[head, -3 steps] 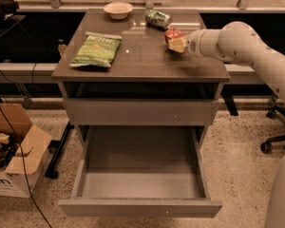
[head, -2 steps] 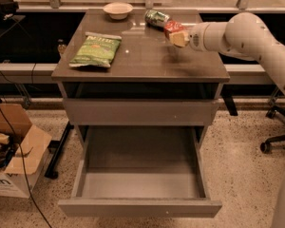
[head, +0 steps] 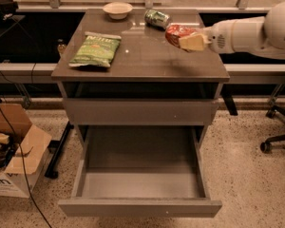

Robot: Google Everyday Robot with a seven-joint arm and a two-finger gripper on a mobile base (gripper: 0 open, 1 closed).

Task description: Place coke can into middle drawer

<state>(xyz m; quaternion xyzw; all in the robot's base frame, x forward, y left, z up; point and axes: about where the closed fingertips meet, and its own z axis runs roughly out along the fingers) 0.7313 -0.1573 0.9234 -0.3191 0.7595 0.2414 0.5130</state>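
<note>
A: Where do we have the gripper (head: 188,41)?

B: We have it over the right rear part of the cabinet top (head: 142,63), at the end of the white arm (head: 242,32) that reaches in from the right edge. One cream finger (head: 194,42) lies across the coke can (head: 175,31), so we read the gripper as clamped on the can.

A: How does the coke can sit in our grip?

B: It is tilted and sticks out to the left of the gripper, red side toward us. It hangs above the top, not touching it.

A: What do we see closest by?

B: The green soda can (head: 157,19) lies on its side just behind and left of the gripper, near the coke can but apart from it. Farther left, along the rear edge, stands a small pale bowl (head: 117,9). Well to the left and nearer to us, a green chip bag (head: 96,49) lies flat.

A: And the middle drawer (head: 140,184)?

B: It is well below the gripper and to its left, pulled open toward us, with its light grey floor showing. A closed drawer front (head: 140,111) sits between it and the top. The coke can is up at the gripper, not in the drawer.

A: Anything farther out?

B: We see a cardboard box (head: 19,163) on the floor far to the lower left, and a chair base (head: 275,139) on the floor under the arm.
</note>
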